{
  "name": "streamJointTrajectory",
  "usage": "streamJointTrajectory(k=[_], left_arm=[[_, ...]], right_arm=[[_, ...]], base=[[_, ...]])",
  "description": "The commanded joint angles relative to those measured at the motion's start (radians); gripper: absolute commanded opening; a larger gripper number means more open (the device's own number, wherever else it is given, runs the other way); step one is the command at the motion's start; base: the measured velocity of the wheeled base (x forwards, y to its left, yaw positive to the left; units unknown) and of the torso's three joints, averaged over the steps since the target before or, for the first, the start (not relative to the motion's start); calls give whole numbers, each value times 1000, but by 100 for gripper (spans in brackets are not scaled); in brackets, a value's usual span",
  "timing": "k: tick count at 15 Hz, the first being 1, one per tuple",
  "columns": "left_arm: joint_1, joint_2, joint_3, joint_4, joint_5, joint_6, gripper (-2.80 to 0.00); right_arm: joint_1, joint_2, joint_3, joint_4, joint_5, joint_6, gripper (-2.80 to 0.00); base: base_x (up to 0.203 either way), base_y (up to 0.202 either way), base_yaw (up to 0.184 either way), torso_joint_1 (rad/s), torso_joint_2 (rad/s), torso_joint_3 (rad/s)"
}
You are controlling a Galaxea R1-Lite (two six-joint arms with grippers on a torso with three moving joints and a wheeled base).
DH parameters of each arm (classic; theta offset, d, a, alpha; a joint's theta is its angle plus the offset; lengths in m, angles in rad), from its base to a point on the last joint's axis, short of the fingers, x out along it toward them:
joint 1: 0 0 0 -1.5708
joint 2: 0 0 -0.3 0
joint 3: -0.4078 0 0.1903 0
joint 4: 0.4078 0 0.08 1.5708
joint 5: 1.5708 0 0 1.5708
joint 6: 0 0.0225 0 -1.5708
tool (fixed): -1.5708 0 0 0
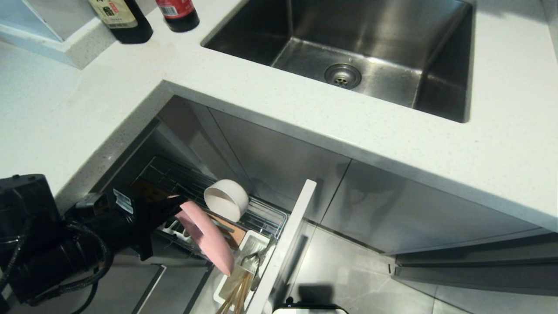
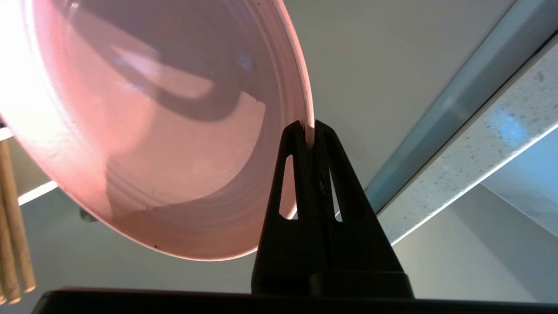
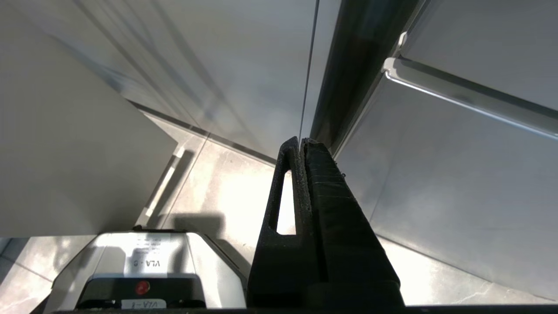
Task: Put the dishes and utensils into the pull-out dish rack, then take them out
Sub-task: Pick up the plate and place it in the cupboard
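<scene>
Plate rim in left end effector, rack partly hidden

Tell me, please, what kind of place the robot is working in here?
Most likely a home kitchen. A steel sink is set into a speckled white stone counter, two dark sauce bottles stand beside it, and a chrome wire pull-out dish rack below holds a round cream-white bowl.

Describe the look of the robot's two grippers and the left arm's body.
Both the left gripper and the right gripper have matte black, tapering, wedge-shaped fingers with slotted cut-outs. The left arm is bulky and black, with looping black cables and a small white label.
</scene>
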Motion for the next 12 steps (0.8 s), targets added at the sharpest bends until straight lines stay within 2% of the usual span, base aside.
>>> streamJointTrajectory(k=[1,5,8,12], left_arm=[[-18,-63,-3,-38,0,-2,-280],[-38,-117,-3,-37,1,64,-280],[-40,-119,-5,-34,-2,69,-280],[-102,-157,-11,-33,0,68,-280]], right_arm=[[1,0,2,0,0,0,-280],[1,0,2,0,0,0,-280],[1,0,2,0,0,0,-280],[1,0,2,0,0,0,-280]], base=[[0,0,0,0,0,0],[0,0,0,0,0,0],[0,0,0,0,0,0],[0,0,0,0,0,0]])
